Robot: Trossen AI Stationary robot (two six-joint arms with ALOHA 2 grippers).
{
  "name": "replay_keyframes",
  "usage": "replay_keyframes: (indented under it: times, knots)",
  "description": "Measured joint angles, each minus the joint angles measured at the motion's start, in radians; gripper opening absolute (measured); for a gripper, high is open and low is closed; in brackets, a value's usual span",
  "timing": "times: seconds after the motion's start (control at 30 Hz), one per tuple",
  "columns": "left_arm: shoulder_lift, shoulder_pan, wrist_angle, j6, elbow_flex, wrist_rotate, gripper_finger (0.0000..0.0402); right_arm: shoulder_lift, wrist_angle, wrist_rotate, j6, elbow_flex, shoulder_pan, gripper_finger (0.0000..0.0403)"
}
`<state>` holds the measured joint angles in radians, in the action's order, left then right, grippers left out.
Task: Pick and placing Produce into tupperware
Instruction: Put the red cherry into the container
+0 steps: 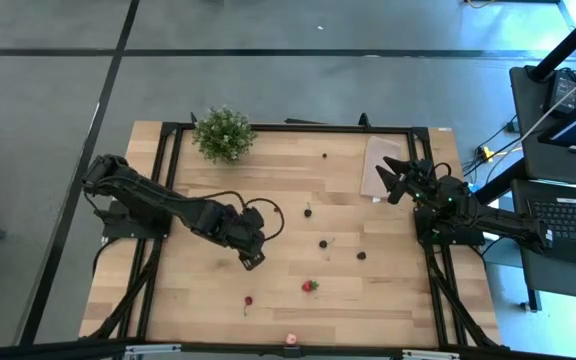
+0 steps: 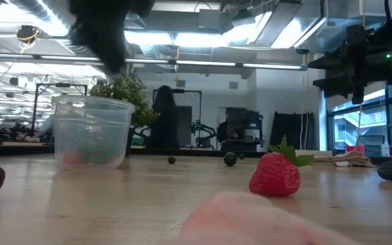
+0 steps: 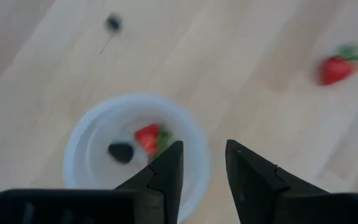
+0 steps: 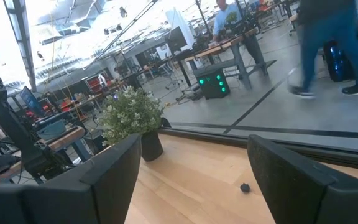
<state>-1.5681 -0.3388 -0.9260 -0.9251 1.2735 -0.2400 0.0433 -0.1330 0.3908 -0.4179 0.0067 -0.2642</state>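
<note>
Writing shows nowhere. Tupperware stands upright under the left gripper — fingers narrowly parted, empty — holding a strawberry and dark berry. Right gripper waits wide open over the table's far right edge.

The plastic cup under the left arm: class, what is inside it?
Inside the cup lie one strawberry and one dark berry. The left hand, fingers apart, covers its near rim, so anything there is hidden.

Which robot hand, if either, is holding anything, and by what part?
Neither. The left hand hangs open and empty above the tupperware; the right hand waits open near the beige sheet.
</note>
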Motion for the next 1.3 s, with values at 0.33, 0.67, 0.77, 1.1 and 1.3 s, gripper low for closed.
replay_keyframes:
  times: [0.33,0.67,0.77,1.1,1.3]
  knots:
    - [0.0,-0.058,0.108,0.29,0.173,-0.01,0.0117,0.0,-0.001,0.0,0.0,0.0,0.0,0.0295]
    - [0.0,-0.111,0.111,0.222,0.184,-0.002,0.0219,0.0,-0.001,0.0,0.0,0.0,0.0,0.0295]
    - [0.0,-0.13,0.106,0.161,0.184,0.0,0.0231,0.0,0.0,0.0,0.0,0.0,0.0,0.0295]
    - [-0.049,-0.234,0.069,0.139,0.184,0.053,0.0215,0.0,0.0,0.0,0.0,0.0,0.0,0.0295]
    - [-0.15,-0.289,0.033,0.171,0.184,0.049,0.0205,0.0,0.0,0.0,-0.025,0.0,0.0,0.0295]
